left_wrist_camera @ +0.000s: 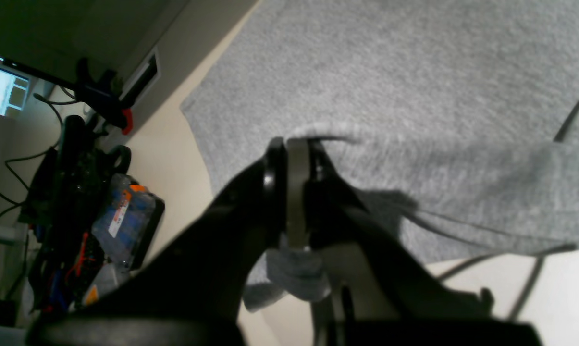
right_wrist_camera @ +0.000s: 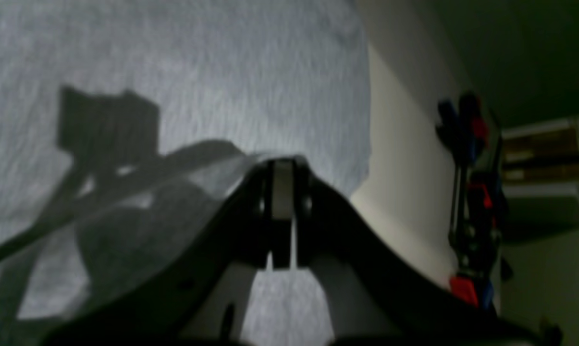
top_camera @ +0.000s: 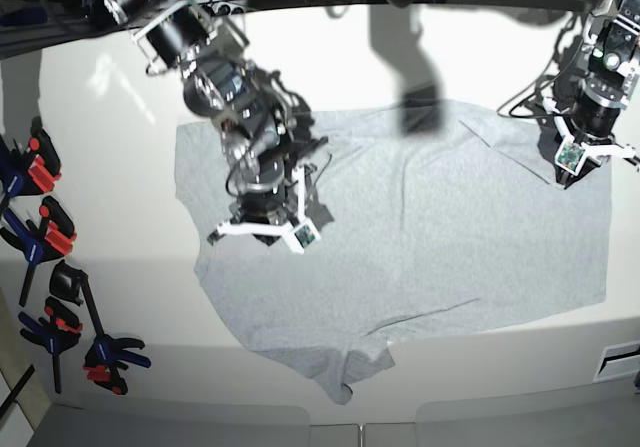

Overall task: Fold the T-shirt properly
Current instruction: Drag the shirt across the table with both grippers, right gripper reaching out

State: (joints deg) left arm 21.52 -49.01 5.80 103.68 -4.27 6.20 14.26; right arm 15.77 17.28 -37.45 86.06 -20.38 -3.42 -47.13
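Surface: cream matte counter [top_camera: 120,167] carried the spread light heather-grey cotton T-shirt [top_camera: 420,237].
Left edge: red-and-black clamps [top_camera: 45,232].
Left gripper [left_wrist_camera: 296,144]: clamped on T-shirt fabric.
Right gripper [right_wrist_camera: 283,166]: closed; hold unclear.

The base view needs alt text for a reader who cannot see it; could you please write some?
A grey T-shirt lies spread across a white table, seen from above. The right gripper hangs over its left part and the left gripper over its far right corner. Clamps line the table's left edge.

Red-black spring clamps [top_camera: 40,267] along cream table [top_camera: 120,297] edge; clear parts organiser box [left_wrist_camera: 126,216] beside table.
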